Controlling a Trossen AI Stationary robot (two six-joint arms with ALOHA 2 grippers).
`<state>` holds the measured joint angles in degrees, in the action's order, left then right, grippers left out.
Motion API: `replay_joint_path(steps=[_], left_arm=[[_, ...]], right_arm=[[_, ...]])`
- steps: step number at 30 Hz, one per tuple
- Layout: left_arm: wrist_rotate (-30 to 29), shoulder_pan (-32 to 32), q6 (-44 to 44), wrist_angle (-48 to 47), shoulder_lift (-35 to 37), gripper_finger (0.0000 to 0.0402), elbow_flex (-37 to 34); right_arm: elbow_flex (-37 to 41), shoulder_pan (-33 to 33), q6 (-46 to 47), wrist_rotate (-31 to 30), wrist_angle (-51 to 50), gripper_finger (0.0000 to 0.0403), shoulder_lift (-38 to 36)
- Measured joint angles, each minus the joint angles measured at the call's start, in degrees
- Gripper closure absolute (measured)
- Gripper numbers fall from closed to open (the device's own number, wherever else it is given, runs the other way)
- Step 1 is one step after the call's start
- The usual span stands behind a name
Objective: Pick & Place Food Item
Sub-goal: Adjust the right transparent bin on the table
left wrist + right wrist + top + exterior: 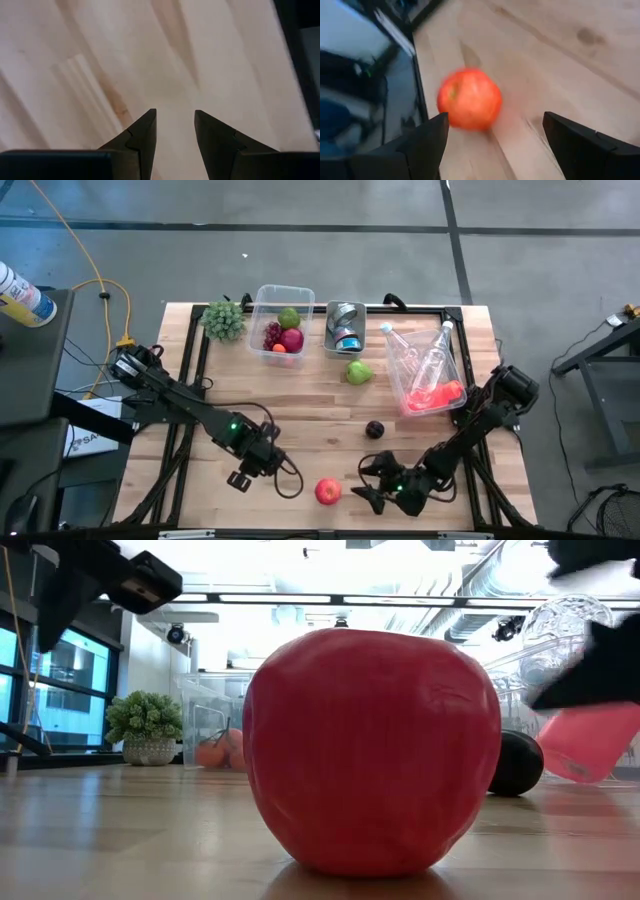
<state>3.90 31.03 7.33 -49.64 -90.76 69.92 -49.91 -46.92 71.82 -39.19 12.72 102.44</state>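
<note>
**Right hand spread wide beside the red apple**

Right hand [372,483] is seen low over the surface [320,435], just beside the red apple [327,492] on the side away from the left arm, with its fingers [427,145] parted wide and nothing held between them. In the right wrist view the apple is framed ahead of the two dark fingers, apart from both. The right arm is stretched along the surface from its base, which sits well beyond the apple near the pink-bottomed clear container [430,370], and is folded down toward the near edge.

Left hand [240,478] is placed on the other side of the apple, near it but clear of it, angled down at bare wood. Its fingers [142,137] are shown with a narrow gap and nothing gripped between them.

The apple is found resting upright on the surface close to the near edge, between the two hands. A dark round fruit [374,429] lies farther in from the apple, and a green fruit [358,372] farther still. Well beyond the apple, along the far edge, a clear tub of fruit [281,326], a metal tin [345,327] and a small potted plant [224,319] are lined up. Open wood is left between the apple and that far row, broken only by the dark fruit and the green fruit.
</note>
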Motion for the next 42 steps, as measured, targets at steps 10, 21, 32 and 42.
replay_joint_path(steps=[10, 21, 32, 42], left_arm=[[-1.8, -3.3, -1.3, 1.0, 0.0, 0.0275, -0.1], [5.0, -9.1, -0.1, 3.7, 0.0, 0.0275, -0.1], [5.0, -9.2, -0.2, 5.6, 0.0, 0.0275, -0.1], [5.0, -6.0, 0.1, 6.5, 0.0, 0.0275, -0.1]], right_arm=[[0.0, 0.0, -1.0, -7.1, 0.5, 0.0078, 1.1], [0.0, 0.2, 0.0, -10.1, -1.7, 0.007, 1.1], [0.0, -3.0, 4.5, -6.9, -18.6, 0.0104, -5.6], [0.0, -0.7, -4.2, 0.1, -17.0, 0.0115, -7.5]])
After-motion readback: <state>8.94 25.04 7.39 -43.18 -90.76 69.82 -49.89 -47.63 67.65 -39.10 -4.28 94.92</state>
